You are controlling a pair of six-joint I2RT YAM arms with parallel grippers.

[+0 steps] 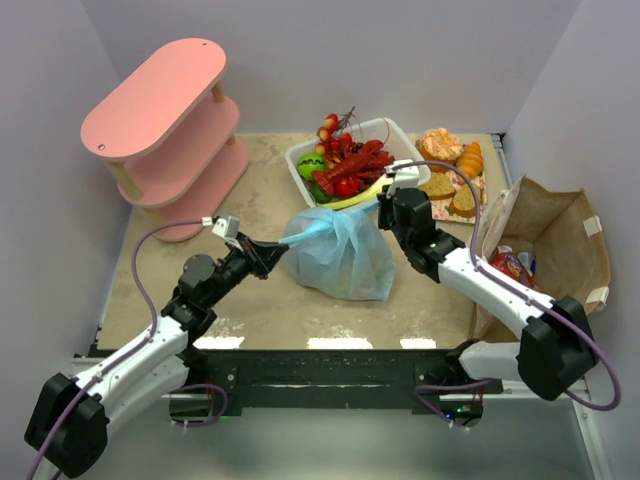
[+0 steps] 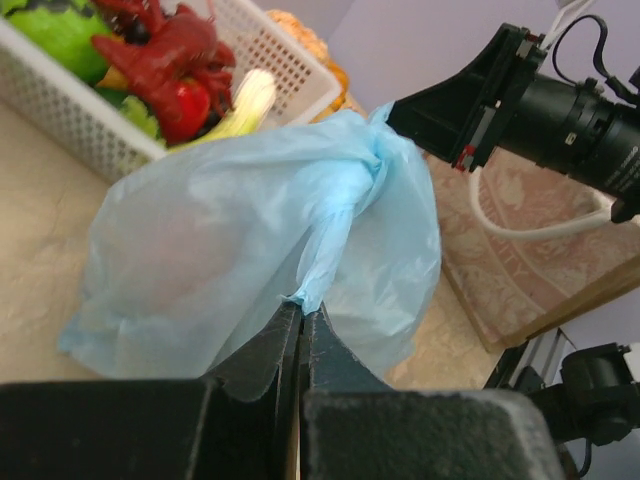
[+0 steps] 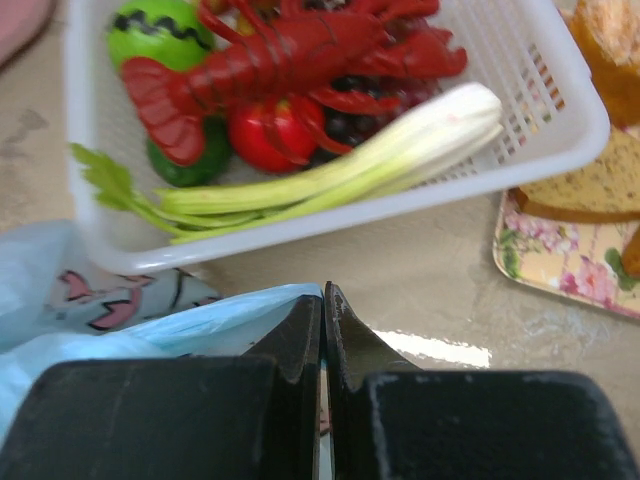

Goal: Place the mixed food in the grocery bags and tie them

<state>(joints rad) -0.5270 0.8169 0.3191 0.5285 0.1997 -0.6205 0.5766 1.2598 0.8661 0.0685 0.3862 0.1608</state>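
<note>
The light-blue grocery bag [image 1: 340, 258] stands full in the middle of the table, its top twisted into a knot [image 2: 366, 170]. My left gripper [image 2: 302, 308] is shut on one twisted tail of the bag, pulling left. My right gripper [image 3: 323, 294] is shut on the bag's other tail [image 3: 230, 315], right beside the knot. The brown paper grocery bag [image 1: 560, 235] stands open at the right with a red snack packet [image 1: 512, 266] inside. More mixed food, a red lobster [image 3: 290, 50] and a green stalk [image 3: 350, 165], lies in the white basket [image 1: 398, 132].
A floral tray [image 1: 470, 205] with bread slices and a croissant lies right of the basket. A pink three-tier shelf [image 1: 165, 120] stands at the back left. Walls close in the table on the left, back and right.
</note>
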